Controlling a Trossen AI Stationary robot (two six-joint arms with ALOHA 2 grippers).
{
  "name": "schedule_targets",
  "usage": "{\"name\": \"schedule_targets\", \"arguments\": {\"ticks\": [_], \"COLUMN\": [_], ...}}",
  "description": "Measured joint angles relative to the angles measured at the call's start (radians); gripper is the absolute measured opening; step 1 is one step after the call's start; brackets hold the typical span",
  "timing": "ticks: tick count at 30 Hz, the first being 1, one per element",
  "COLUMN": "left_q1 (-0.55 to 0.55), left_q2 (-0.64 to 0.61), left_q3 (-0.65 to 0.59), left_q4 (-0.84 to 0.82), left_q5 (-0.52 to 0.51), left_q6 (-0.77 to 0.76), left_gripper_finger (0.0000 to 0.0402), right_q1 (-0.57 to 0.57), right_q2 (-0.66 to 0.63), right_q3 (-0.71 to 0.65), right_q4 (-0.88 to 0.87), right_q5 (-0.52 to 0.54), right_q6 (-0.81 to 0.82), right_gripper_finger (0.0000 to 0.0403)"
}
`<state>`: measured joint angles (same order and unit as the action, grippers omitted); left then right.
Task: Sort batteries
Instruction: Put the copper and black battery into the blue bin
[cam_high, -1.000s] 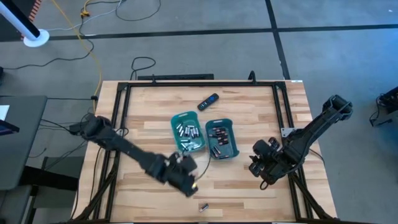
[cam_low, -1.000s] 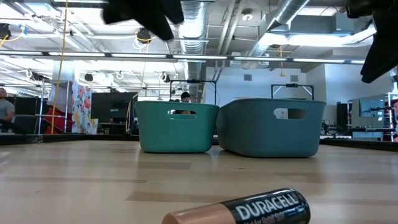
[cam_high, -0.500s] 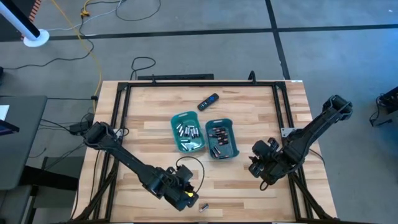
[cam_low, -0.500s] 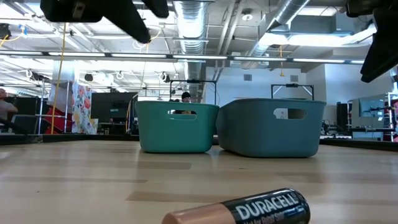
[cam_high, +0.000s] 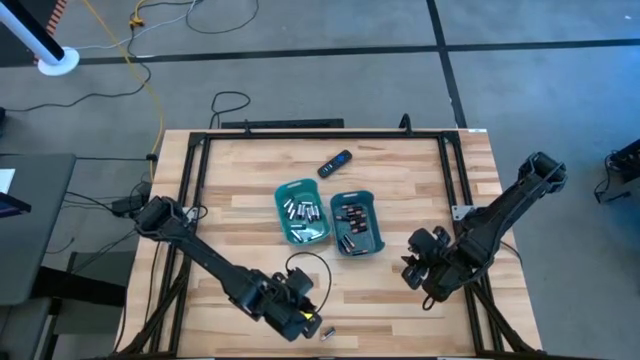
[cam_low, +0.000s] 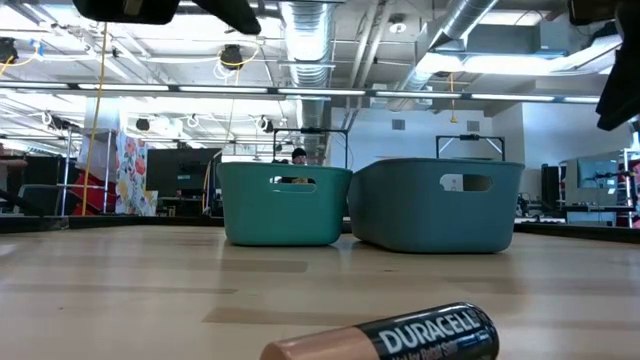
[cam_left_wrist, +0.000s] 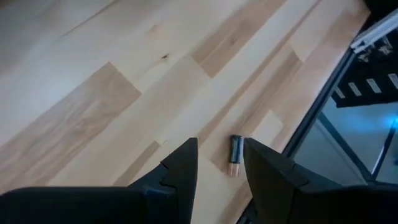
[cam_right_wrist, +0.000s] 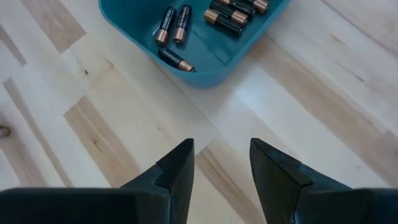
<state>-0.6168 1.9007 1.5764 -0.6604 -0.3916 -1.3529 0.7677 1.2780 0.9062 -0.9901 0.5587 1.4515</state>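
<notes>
One dark battery with a coppery end (cam_high: 327, 333) lies on its side alone near the table's near edge; it fills the low view's foreground (cam_low: 400, 335). My left gripper (cam_high: 303, 318) hangs open just left of it. In the left wrist view the battery (cam_left_wrist: 235, 155) lies beyond the open fingers (cam_left_wrist: 219, 149), untouched. The left teal tray (cam_high: 303, 212) holds silvery batteries, and the right teal tray (cam_high: 357, 222) holds dark ones (cam_right_wrist: 174, 25). My right gripper (cam_high: 420, 270) is open over bare wood to the right of the trays (cam_right_wrist: 221, 149).
A black remote (cam_high: 335, 163) lies on the far side of the trays. The black frame rails (cam_high: 200, 190) run along the table's left, far and right sides. The table's near edge (cam_left_wrist: 298, 130) is close beyond the loose battery. Bare wood lies between the trays and the near edge.
My left gripper has swung from beside the left tray toward the table's near edge, ending close to the loose battery. The battery and both trays have stayed where they were.
</notes>
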Motion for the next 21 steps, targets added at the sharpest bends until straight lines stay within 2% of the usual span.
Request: {"name": "schedule_targets", "arguments": {"ticks": [6, 11, 15, 18, 21], "left_q1": [-0.022, -0.074, -0.104, -0.114, -0.113], "left_q2": [0.000, -0.001, 0.003, 0.045, 0.140], "left_q3": [0.013, 0.026, 0.026, 0.047, 0.142], "left_q4": [0.059, 0.253, 0.361, 0.435, 0.500], "left_q5": [-0.006, -0.129, -0.171, -0.184, -0.182], "left_q6": [0.024, 0.094, 0.131, 0.161, 0.232], "left_gripper_finger": [0.0123, 0.0119, 0.0099, 0.0080, 0.0063], "right_q1": [0.008, 0.034, 0.067, 0.099, 0.133], "right_q2": [0.000, 0.000, 0.000, 0.000, 0.004], "right_q3": [0.000, 0.000, 0.000, 0.000, 0.000], "right_q4": [0.013, 0.014, 0.033, 0.067, 0.099], "right_q5": [0.000, 0.000, 0.000, -0.001, -0.001], "right_q6": [0.096, 0.177, 0.235, 0.250, 0.251], "right_gripper_finger": [0.0171, 0.0171, 0.0171, 0.0171, 0.0171]}}
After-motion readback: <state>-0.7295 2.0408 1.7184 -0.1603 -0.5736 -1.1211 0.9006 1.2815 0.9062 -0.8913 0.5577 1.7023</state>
